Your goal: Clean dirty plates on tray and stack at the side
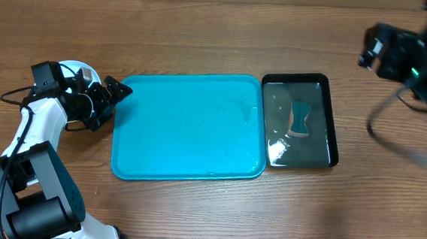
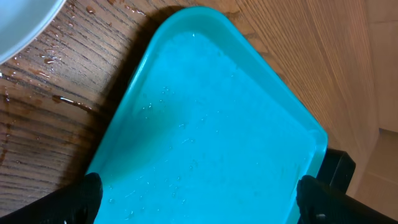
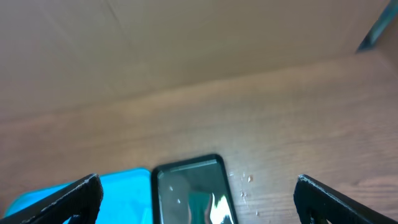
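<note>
The turquoise tray [image 1: 190, 125] lies in the middle of the table with only water droplets on it; the left wrist view shows its wet surface [image 2: 211, 124]. A white plate [image 1: 72, 70] sits left of the tray, mostly hidden under my left arm, and its rim [image 2: 22, 22] shows at the top left of the left wrist view. Any other plates are hidden. My left gripper [image 1: 113, 103] [image 2: 199, 199] hovers at the tray's left edge, open and holding nothing. My right gripper [image 1: 373, 49] [image 3: 199, 199] hangs high at the far right, open and holding nothing.
A glossy black tray [image 1: 332, 120] [image 3: 186, 171] holding water and a teal sponge [image 1: 300, 119] stands against the turquoise tray's right side. Water droplets wet the wood [image 2: 56, 74] between plate and tray. A cardboard wall [image 3: 186, 43] runs along the back.
</note>
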Controlling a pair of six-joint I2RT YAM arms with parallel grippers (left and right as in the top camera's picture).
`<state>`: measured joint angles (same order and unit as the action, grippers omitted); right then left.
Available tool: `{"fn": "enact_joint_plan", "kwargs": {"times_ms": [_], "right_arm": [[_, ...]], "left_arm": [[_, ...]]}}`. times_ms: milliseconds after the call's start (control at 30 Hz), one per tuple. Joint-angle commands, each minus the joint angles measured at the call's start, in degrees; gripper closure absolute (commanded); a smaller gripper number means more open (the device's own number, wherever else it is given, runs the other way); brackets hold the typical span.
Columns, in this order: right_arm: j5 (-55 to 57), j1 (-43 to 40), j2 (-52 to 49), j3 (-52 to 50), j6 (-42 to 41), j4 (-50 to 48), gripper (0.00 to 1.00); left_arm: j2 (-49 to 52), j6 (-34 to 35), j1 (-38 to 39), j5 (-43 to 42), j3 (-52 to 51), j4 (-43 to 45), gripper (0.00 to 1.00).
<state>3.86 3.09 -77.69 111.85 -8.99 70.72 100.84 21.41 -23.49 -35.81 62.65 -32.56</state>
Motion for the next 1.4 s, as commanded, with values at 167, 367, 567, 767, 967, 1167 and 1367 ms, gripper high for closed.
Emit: {"fn": "enact_joint_plan", "kwargs": {"times_ms": [167, 367, 567, 767, 967, 1167, 1367], "right_arm": [[0.57, 0.24, 18.36, 0.61, -0.13, 0.37, 0.0], [0.57, 0.22, 25.05, 0.61, -0.13, 2.36, 0.0], [1.22, 0.22, 31.01, -1.84, 0.7, 3.04, 0.0], [-2.16, 0.22, 40.24, -15.96, 0.39, -2.1, 0.0], [-2.69, 0.22, 52.46, -39.78, -2.47, -17.84, 0.0], [-2.67, 0.22, 63.1, -61.92, -10.12, -34.6, 0.0], [-4.13, 0.24, 70.14, -80.21, -12.48, -58.29, 0.0]], "left_arm": [[-0.87, -0.2, 0.07, -0.98, 1.05, 0.0, 0.0], [-0.87, -0.2, 0.07, -0.98, 1.05, 0.0, 0.0], [-0.87, -0.2, 0.07, -0.98, 1.05, 0.0, 0.0], [-0.87, -0.2, 0.07, -1.01, 1.05, 0.0, 0.0], [-0.87, -0.2, 0.07, -0.98, 1.05, 0.0, 0.0], [-0.87, -0.2, 0.07, -0.98, 1.05, 0.0, 0.0], [-0.87, -0.2, 0.07, -0.98, 1.05, 0.0, 0.0]]}}
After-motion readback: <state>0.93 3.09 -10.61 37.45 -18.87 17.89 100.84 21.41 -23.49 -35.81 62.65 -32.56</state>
